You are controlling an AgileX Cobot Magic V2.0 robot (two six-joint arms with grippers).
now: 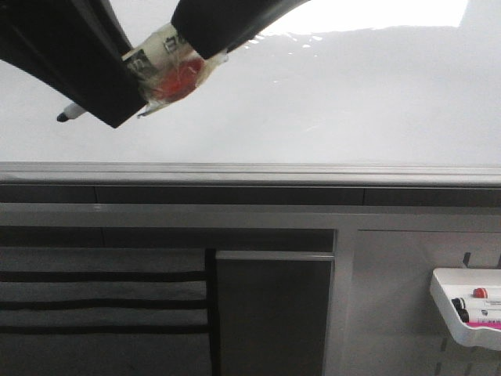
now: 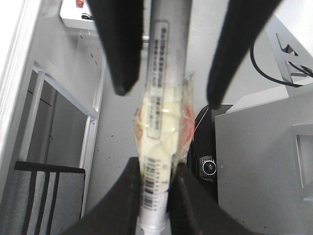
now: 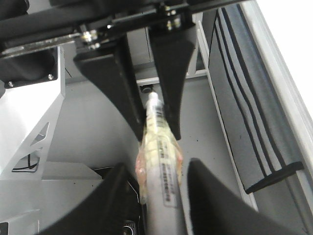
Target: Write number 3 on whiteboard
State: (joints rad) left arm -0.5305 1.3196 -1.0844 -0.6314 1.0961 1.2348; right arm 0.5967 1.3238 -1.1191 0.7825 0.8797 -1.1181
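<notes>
The whiteboard point(image 1: 352, 102) fills the upper front view, glossy white with glare. No number 3 shows on it. A grey marker point(image 2: 168, 58) wrapped in clear tape with a red patch point(image 1: 174, 74) is held between both arms at the upper left. Its black tip point(image 1: 63, 117) pokes out at the far left over the board. My left gripper point(image 2: 155, 171) is shut on the marker's tip end; it also shows in the right wrist view point(image 3: 156, 129). My right gripper point(image 3: 161, 169) straddles the marker's barrel with its fingers apart, gaps on both sides.
A grey metal edge strip point(image 1: 250, 172) runs below the board. A small white tray point(image 1: 470, 313) with markers hangs at the lower right. A grey and black striped panel point(image 1: 102, 305) sits at the lower left.
</notes>
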